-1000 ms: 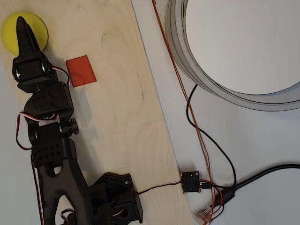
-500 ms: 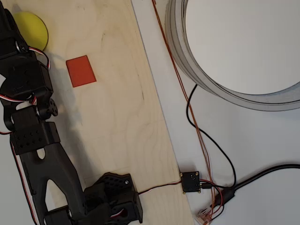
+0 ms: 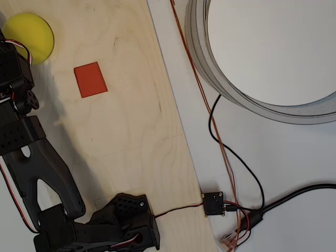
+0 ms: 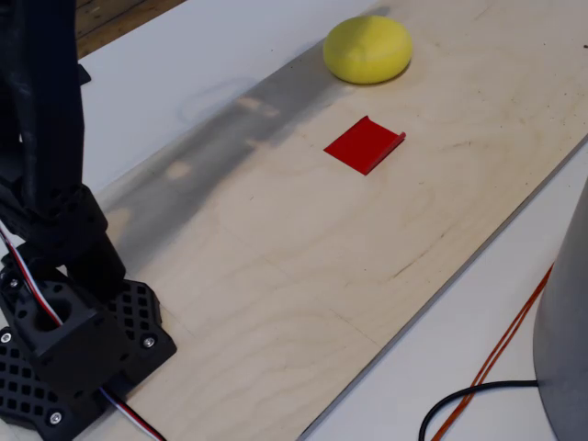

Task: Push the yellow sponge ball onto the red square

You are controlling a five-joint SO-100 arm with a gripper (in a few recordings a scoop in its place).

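- Position of task items: the yellow sponge ball (image 3: pixel 30 37) rests on the plywood board (image 3: pixel 131 136) near its far-left corner in the overhead view. The red square (image 3: pixel 91 79) lies flat on the same board, near the ball but apart from it; no overlap exists.
- Pincer state: the fingertips lie outside the overhead view's left edge, so whether the pincer is open or closed cannot be told. The black arm (image 3: pixel 21 131) occupies the left margin, beside the ball.
- Risk, overshoot: the ball is round foam and wider than the square. A firm push is likely to roll it across and past the patch.
- Risk, wrong heading: contact made off the ball's centre line would probably send it sideways, toward the board edge and onto the white counter (image 4: pixel 193 64).
- Risk, patch shift: one edge of the square appears slightly lifted in the fixed view; a low sweep could catch and drag it.
- Change from the earlier pictures: the pincer then lay across the ball, covering part of it. The arm has since swung left, and the ball now shows almost whole. Ball and square positions are essentially unchanged.
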